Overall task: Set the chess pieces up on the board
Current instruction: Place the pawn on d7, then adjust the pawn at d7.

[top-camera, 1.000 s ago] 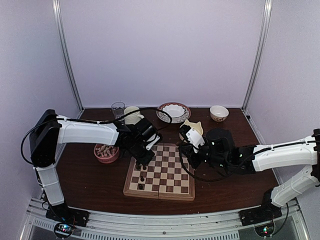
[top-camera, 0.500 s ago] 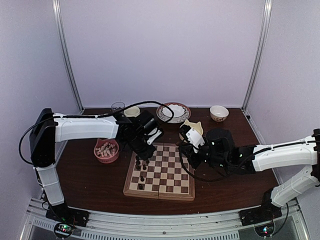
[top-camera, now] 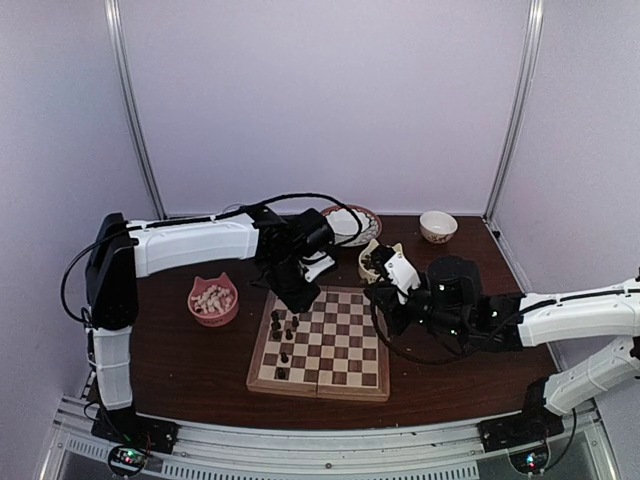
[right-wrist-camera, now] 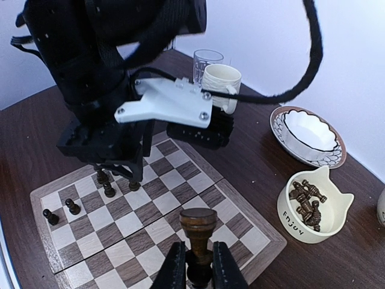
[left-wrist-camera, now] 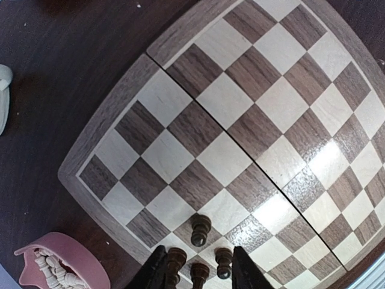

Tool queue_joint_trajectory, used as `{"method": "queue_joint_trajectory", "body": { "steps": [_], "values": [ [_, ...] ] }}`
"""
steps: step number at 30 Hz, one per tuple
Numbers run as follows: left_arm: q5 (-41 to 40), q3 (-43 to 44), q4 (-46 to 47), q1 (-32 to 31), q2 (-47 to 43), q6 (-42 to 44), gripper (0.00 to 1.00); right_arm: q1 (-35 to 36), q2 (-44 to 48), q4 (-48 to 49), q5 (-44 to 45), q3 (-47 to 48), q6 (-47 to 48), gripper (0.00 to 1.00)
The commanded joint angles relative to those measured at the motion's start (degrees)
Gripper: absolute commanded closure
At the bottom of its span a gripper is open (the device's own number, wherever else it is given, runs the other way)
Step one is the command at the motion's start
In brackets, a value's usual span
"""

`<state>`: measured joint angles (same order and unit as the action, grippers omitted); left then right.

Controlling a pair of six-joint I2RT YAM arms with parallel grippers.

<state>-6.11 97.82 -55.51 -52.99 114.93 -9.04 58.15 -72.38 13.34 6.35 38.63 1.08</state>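
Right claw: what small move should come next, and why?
Probably keep the right claw raised and bring it toward the left claw to hand over its piece. It is shut on a dark chess piece hanging above the squares, while the left claw hangs open over pieces on the other side.

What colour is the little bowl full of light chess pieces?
Pink. The bowl shows best in the top external view.

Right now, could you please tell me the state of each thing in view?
left gripper, fingers open over standing dark pieces
right gripper, shut on one dark piece
board, unfolded flat, few pieces placed
cream bowl, holding dark pieces
pink bowl, holding pale pieces
glass, upright, looks empty
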Motion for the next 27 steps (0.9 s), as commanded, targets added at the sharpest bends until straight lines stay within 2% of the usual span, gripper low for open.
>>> {"method": "queue_joint_trajectory", "body": {
  "steps": [1,12,27],
  "values": [
    [0.91,4.73,-5.18,-0.01,3.95,1.72,0.62,-0.14,4.48,3.01,3.62,-2.61,-0.64,0.99],
    [1.11,9.04,-9.36,0.42,8.45,2.47,0.63,-0.16,6.24,4.4,6.22,-4.17,-0.99,0.99],
    [-0.72,9.5,-9.84,0.69,10.46,2.62,0.64,-0.19,5.85,4.24,5.43,-3.87,-0.98,0.99]
  ]
}}
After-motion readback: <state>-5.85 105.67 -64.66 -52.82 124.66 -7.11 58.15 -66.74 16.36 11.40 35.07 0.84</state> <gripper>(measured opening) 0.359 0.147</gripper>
